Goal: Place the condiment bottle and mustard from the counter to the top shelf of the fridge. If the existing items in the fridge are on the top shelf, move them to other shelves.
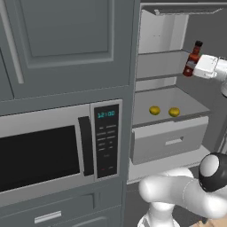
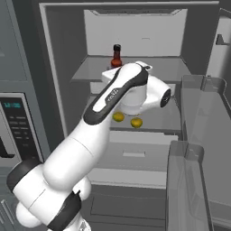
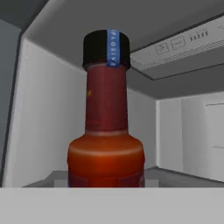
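Observation:
The condiment bottle (image 1: 193, 57), dark red with a black cap, stands upright at the front, left of the middle of the fridge's (image 1: 162, 31) top shelf (image 1: 157, 65). My gripper (image 1: 198, 67) is shut on its lower body, reaching in from the right. In the hand view the condiment bottle (image 3: 106, 131) is close and upright, with the shelf behind its base. Whether it rests on the shelf I cannot tell. In the right base view the condiment bottle (image 2: 116, 56) rises just behind my arm. Two existing items, small yellow fruits (image 1: 154, 110) (image 1: 174, 112), lie on the shelf below. The mustard and the counter are out of view.
A pale drawer (image 1: 170, 139) sits under the fruit shelf. The microwave (image 1: 53, 150) is built in left of the fridge, under cabinet doors. The open fridge door with clear bins (image 2: 203, 135) stands at the right, close to my arm.

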